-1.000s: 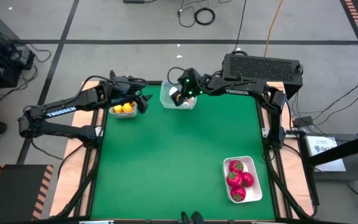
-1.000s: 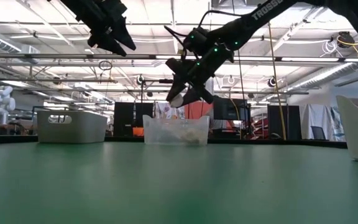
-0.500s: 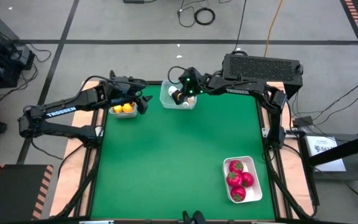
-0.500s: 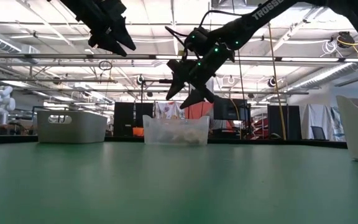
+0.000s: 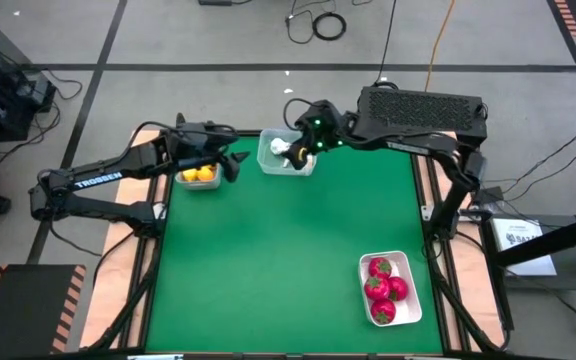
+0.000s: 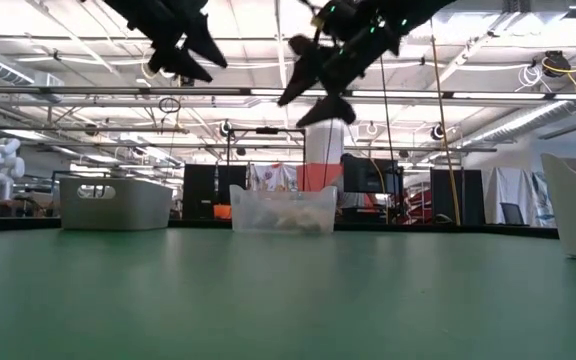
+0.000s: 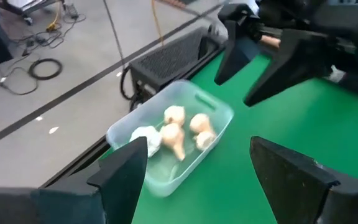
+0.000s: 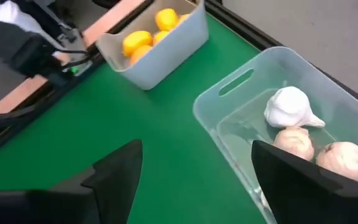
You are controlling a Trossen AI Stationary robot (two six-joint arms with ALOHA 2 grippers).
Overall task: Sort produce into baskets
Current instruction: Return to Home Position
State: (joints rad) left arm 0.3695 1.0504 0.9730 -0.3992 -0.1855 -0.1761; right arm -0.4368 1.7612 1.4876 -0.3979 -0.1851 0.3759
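- Up at twelve o'clock, clear tub [image 8: 207, 112] holds pale, knobbly garlic bulbs [image 8: 294, 107].
- Right pincer [image 6: 306, 98] above it: apart, empty.
- Left pincer [image 6: 183, 68] at ten o'clock: apart.

Three containers sit on the green table [image 5: 268, 260]. A grey-white bin [image 6: 115, 203] lies at ten o'clock, a clear tub [image 6: 283, 208] at twelve, a white tray [image 5: 400, 266] at four.

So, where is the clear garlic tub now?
In the high view, the clear tub sits at the far edge of the table, near the middle, right of the grey bin, under the open right claw.
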